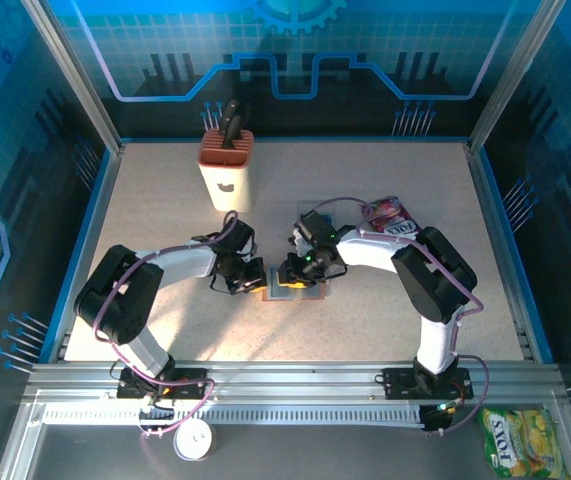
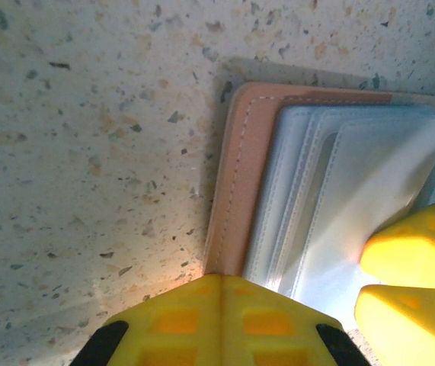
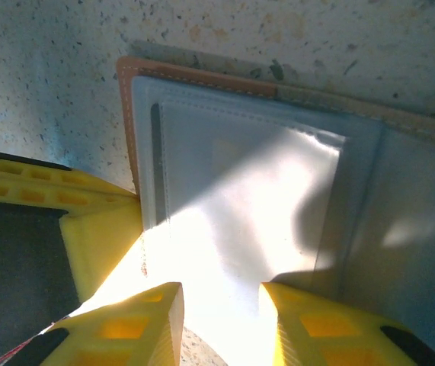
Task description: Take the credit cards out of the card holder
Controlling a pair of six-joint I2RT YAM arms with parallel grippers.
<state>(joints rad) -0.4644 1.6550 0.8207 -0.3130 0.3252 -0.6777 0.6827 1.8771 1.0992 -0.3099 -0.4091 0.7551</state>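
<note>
The card holder (image 1: 291,291) lies open on the table between my two grippers. It has a brown rim (image 2: 240,191) and blue-grey pockets (image 3: 263,191). The credit cards are hidden; glare washes out the pockets and I cannot make out a card. My left gripper (image 2: 223,279) is shut, its joined tips pressed on the holder's brown edge. My right gripper (image 3: 221,305) is open, its fingertips (image 3: 164,309) standing over the near edge of the pocket panel with nothing between them. The right gripper's yellow fingers (image 2: 415,252) show in the left wrist view.
A purple snack packet (image 1: 390,215) lies behind the right arm. A white and orange block (image 1: 226,170) with dark handles stands at the back. A yellow sweets bag (image 1: 523,442) and a white disc (image 1: 195,440) lie off the table by the arm bases.
</note>
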